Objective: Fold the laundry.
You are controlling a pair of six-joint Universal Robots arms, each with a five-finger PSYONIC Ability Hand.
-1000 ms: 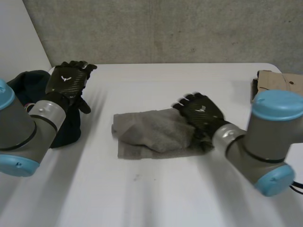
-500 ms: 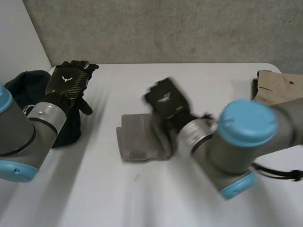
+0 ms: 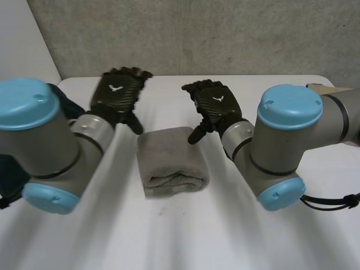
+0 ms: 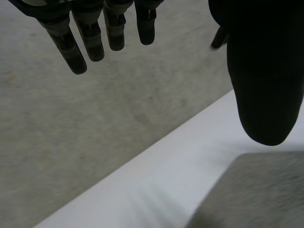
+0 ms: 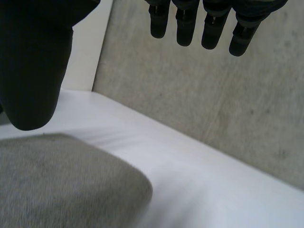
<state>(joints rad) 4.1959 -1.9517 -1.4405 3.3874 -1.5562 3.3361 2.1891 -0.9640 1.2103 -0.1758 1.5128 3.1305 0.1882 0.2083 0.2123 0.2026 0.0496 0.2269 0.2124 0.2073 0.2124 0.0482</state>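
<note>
1. A folded grey terry towel (image 3: 171,160) lies flat at the centre of the frame on the white table (image 3: 185,236). Its thick rolled fold faces the lower edge of the frame.
2. The left hand (image 3: 118,93) hovers above the table at the upper left of the towel, just beside its far left corner. In its wrist view the fingers (image 4: 78,52) are straight and spread apart from the thumb (image 4: 263,85); they grasp nothing. A corner of the towel (image 4: 256,190) lies below the thumb on the table (image 4: 142,190).
3. The right hand (image 3: 216,107) hovers at the upper right of the towel, near its far right corner. Its fingers (image 5: 185,28) hang straight and relaxed, the thumb (image 5: 33,71) is wide of them, and it holds nothing. The towel (image 5: 61,185) lies beneath the thumb.
4. A dark blue cloth (image 3: 68,106) sits at the left of the frame, behind the left arm.
5. A brown cardboard box (image 3: 329,87) shows at the right edge, behind the right arm.
</note>
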